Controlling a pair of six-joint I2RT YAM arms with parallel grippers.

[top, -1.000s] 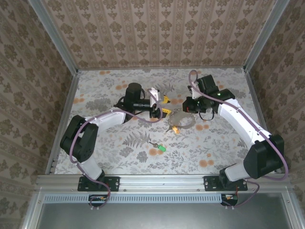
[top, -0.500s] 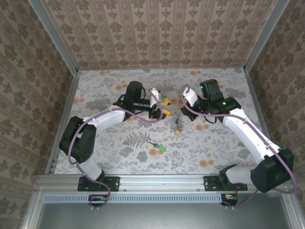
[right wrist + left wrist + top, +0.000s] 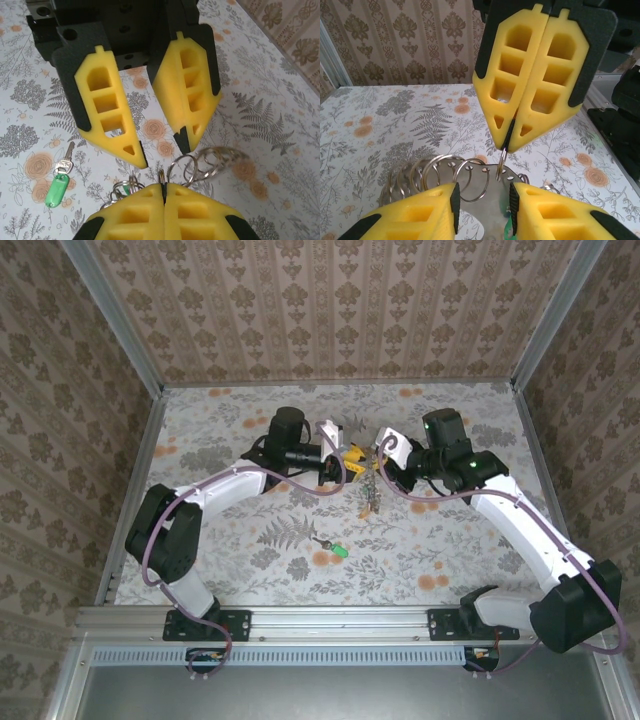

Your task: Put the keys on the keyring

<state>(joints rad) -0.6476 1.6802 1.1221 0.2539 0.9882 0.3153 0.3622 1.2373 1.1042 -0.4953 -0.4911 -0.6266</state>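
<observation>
From above, your right gripper [image 3: 378, 462] holds the keyring [image 3: 372, 492] clear of the table [image 3: 220, 540]. It dangles just beside the left gripper [image 3: 350, 462], likely so that hand can steady it. The green key [image 3: 338, 551] lies loose, well apart toward the near edge. A second ago the ring lay flat by your right gripper. It has since risen and swung toward the left arm, while the green key hasn't shifted.

In the left wrist view, your left gripper [image 3: 482, 196] stands partly open, with the ring's silvery loops [image 3: 440, 172] just ahead of it. The right gripper [image 3: 507, 142] is clamped on one loop from above.

In the right wrist view, your right gripper [image 3: 163, 186] pinches that loop and the left gripper [image 3: 161, 152] stands partly open opposite. The green key [image 3: 57, 186] rests on the table beyond.
</observation>
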